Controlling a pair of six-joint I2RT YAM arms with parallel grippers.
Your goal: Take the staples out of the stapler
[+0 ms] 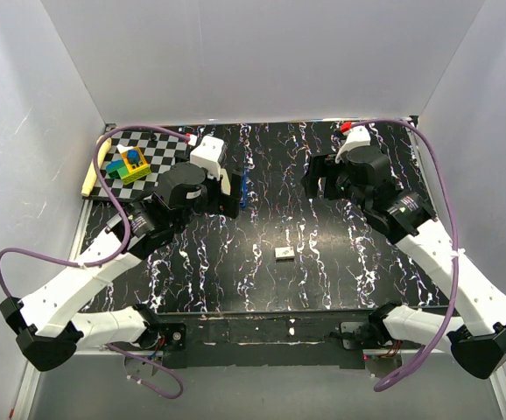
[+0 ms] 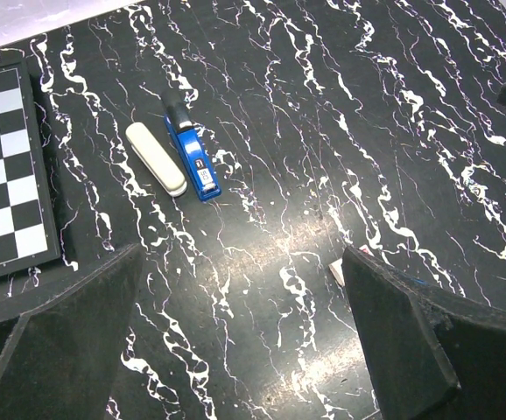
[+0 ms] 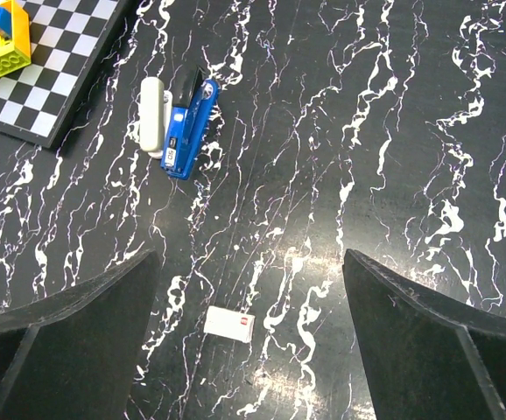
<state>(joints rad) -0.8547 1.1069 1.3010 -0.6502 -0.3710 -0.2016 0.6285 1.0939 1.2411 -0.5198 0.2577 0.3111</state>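
- Marbled black table [image 1: 323, 280]: blue stapler [image 3: 189, 127] lies flat, long axis near-to-far, black end seemingly farthest.
- White bar [image 3: 152, 114] alongside.
- Left gripper [image 2: 240, 262] and right gripper [image 3: 251, 258] spread, empty.

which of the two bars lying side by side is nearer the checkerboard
The cream-white bar. It lies on the checkerboard side of the pair, while the blue stapler lies beside it on the side away from the board.

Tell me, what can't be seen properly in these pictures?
- No staples can be made out in any view; whether the blue stapler holds any is hidden inside it.
- Top view: the left arm covers most of the stapler.
- Left wrist view: the small white box sits mostly behind a finger of the left end effector.
- The box's print: too small to read.
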